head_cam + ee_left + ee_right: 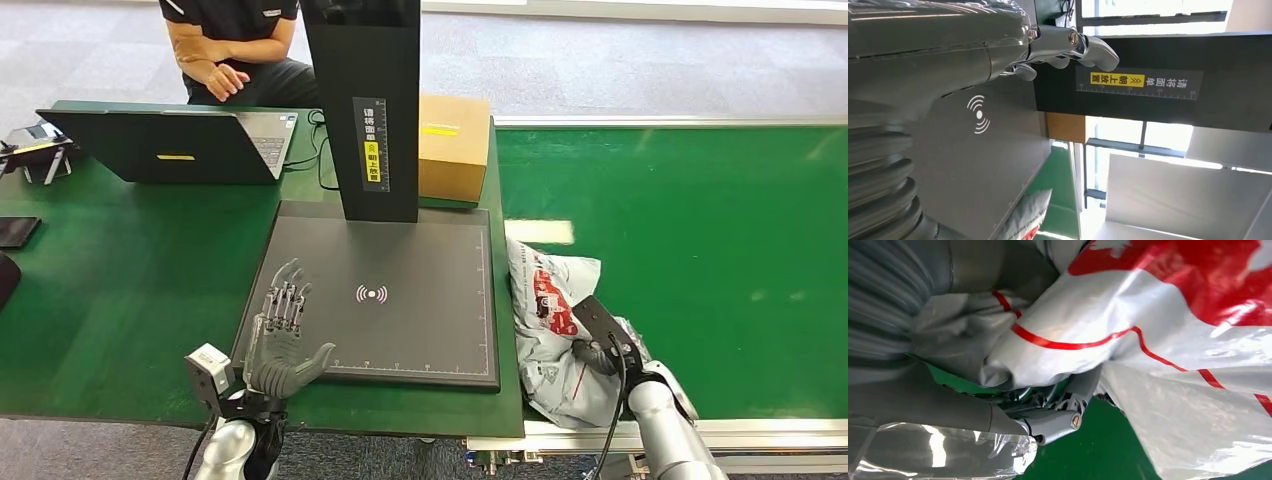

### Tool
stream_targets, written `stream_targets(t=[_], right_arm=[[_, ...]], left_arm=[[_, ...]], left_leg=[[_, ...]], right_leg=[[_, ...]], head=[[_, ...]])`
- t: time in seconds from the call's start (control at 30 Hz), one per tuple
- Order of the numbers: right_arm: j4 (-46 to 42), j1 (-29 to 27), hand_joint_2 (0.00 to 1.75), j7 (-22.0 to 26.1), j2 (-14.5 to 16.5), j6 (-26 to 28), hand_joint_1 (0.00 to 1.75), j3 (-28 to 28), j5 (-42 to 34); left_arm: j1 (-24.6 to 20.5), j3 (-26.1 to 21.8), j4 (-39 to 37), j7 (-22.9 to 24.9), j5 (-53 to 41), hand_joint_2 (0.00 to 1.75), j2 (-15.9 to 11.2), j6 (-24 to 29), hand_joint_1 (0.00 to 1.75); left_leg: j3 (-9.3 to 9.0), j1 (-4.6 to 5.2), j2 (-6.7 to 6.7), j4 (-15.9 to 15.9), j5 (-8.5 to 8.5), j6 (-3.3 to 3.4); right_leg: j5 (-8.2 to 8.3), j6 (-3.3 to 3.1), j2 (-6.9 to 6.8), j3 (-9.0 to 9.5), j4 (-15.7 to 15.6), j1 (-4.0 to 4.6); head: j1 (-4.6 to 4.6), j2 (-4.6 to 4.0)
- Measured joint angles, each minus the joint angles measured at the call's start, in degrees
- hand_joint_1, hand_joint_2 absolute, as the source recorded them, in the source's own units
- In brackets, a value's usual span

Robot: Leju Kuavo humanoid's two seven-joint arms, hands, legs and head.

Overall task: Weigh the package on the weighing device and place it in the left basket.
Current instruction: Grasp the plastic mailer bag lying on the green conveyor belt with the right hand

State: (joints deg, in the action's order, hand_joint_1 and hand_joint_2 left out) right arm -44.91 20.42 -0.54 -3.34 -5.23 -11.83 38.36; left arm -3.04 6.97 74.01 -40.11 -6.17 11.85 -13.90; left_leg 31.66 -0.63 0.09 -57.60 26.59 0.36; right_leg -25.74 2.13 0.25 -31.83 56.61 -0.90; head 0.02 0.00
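One grey-and-red package [548, 330] under right robot hand [598, 352], off scale [400, 300]

Silver arms, grey left hand [283, 345], black cable on right forearm.

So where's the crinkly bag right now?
In the head view the bag lies on the green belt, just right of the black scale, with the right robot hand on it.

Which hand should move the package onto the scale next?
Right. The right hand is already on the package beside the scale; the left hand hovers open over the scale's near-left corner.
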Motion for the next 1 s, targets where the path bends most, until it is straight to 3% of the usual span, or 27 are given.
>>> stream_targets(t=[0.3,0.7,1.0], right_arm=[[1.1,0.7,1.75,3.3,-0.1,2.4,1.75,-0.1,-2.3],[-11.1,-4.2,1.75,25.8,3.9,18.8,1.75,-2.7,-16.3],[-22.2,-7.4,1.75,33.8,5.9,25.2,1.75,-4.4,-24.5]], left_arm=[[0.1,-0.1,0.0,0.0,-0.2,1.75,0.0,0.3,0.0],[2.0,-0.2,1.6,0.0,1.1,1.75,0.0,1.7,0.0],[1.8,-0.2,1.7,0.0,2.0,1.75,0.0,1.7,0.0]], left_leg=[[0.12,-0.01,-0.03,0.0,0.01,-0.01],[0.72,0.01,-0.19,0.0,-0.01,-0.01],[0.89,0.01,-0.21,0.0,0.0,-0.01]], right_leg=[[0.0,0.02,-0.01,-0.05,0.0,0.01],[-0.05,0.01,-0.17,-0.62,0.1,-0.02],[-0.08,0.01,-0.18,-0.79,0.1,-0.02]], head=[[0.0,0.0],[-0.01,0.0],[0.01,0.0]])
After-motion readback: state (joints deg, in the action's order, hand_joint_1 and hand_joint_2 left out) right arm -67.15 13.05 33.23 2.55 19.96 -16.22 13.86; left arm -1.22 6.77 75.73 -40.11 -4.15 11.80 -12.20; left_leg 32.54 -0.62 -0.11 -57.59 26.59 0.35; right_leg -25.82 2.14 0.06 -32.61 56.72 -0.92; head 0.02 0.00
